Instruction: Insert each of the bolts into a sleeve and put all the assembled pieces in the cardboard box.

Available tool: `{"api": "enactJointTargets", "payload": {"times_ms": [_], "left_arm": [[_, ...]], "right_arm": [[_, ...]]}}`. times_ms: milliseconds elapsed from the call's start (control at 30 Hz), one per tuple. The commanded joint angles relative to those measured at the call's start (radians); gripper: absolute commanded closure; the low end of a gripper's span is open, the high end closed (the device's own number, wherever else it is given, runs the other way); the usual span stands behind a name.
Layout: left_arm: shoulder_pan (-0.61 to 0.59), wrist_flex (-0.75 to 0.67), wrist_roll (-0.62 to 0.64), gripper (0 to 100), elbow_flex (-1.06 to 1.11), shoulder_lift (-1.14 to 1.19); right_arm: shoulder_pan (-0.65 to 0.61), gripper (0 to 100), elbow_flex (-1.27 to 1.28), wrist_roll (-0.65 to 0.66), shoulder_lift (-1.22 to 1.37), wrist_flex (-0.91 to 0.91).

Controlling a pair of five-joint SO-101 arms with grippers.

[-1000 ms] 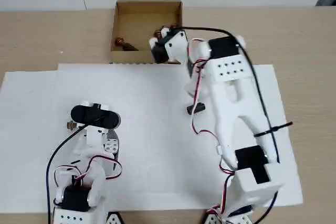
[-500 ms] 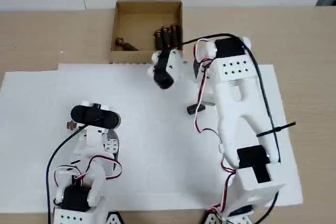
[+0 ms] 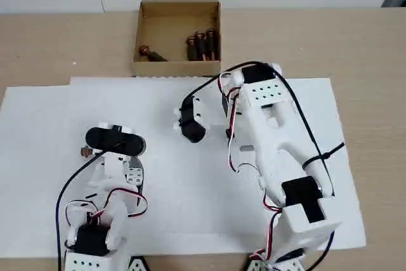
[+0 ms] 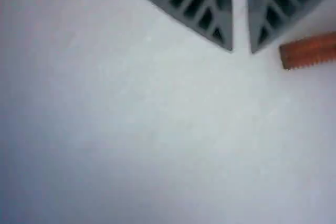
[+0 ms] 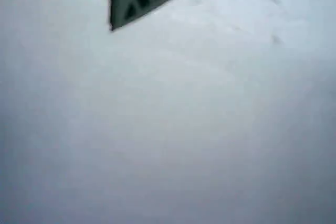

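The left gripper (image 4: 241, 47) has its grey ribbed fingers (image 4: 207, 11) drawn almost together, with a thin strip of paper showing between the tips and nothing held. Just beside one tip, apart from it, lies a copper-coloured threaded bolt (image 4: 308, 51), flat on the white paper sheet (image 3: 177, 188). In the high view this bolt (image 3: 84, 151) sits at the left of the frame, next to the black motor of the left arm (image 3: 104, 220), which rises from the lower left edge.

The right gripper (image 3: 189, 125) hangs above the paper in the middle of the high view, below the box and well apart from it. Whether it is open or closed cannot be told. The white right arm (image 3: 279, 150) runs from it down to the lower right edge, with red and black cables along it.

The brown cardboard box (image 3: 179, 7) stands at the upper centre on the light wooden table (image 3: 355, 42), touching the paper's top edge. Inside lie four dark-and-copper assembled pieces: three side by side (image 3: 203, 44) in its right part and one alone (image 3: 150, 52) at its left
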Motion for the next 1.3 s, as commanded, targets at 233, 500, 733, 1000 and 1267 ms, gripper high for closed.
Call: {"api": "enactJointTargets", "payload": {"times_ms": [233, 500, 733, 1000, 1267], "left_arm": [[-0.003, -0.021, -0.002, 99, -0.004, -0.006], [-0.003, -0.021, -0.002, 99, -0.004, -0.006], [-0.003, -0.021, -0.002, 99, -0.004, -0.006], [-0.003, -0.021, -0.002, 99, -0.004, -0.006], [-0.003, -0.021, -0.002, 99, -0.004, -0.006]], "right_arm": [[0.002, 81.7, -0.031, 0.029, 0.090, -0.168], [0.002, 81.9, -0.104, 0.029, 0.197, -0.165], [0.004, 91.3, -0.155, 0.031, 0.315, -0.170], [0.025, 98.3, -0.183, 0.023, 0.371, -0.160], [0.018, 99.5, -0.318, -0.092, 0.317, -0.035]]}}
